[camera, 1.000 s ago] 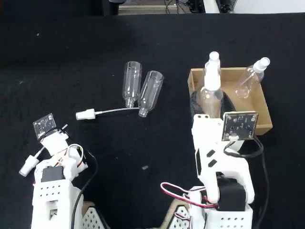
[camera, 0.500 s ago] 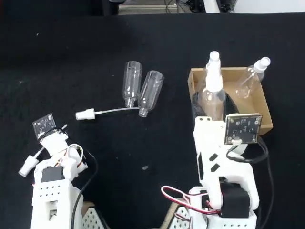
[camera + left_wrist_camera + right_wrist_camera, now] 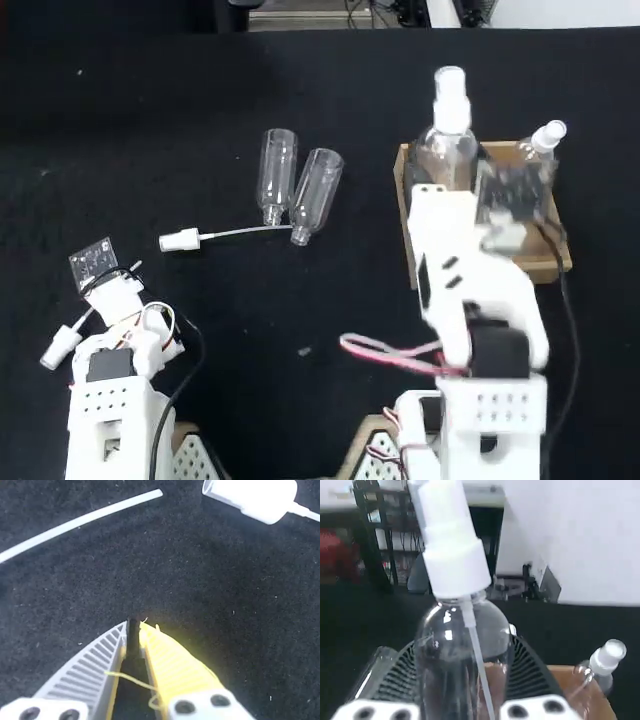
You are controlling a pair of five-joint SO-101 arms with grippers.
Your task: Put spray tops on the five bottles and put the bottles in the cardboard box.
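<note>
Right end effector [image 3: 460,672], clamped on a capped spray bottle [image 3: 447,625], should lower it upright into the cardboard box [image 3: 550,265].

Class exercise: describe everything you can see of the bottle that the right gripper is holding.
The bottle is clear, plastic-looking and round-shouldered, and it looks empty. A white spray top sits on its neck, and a thin dip tube runs down inside. It stands upright, clamped at the body between the ribbed fingers of the right gripper. In the high view it is over the left end of the cardboard box. Its base is hidden.
</note>
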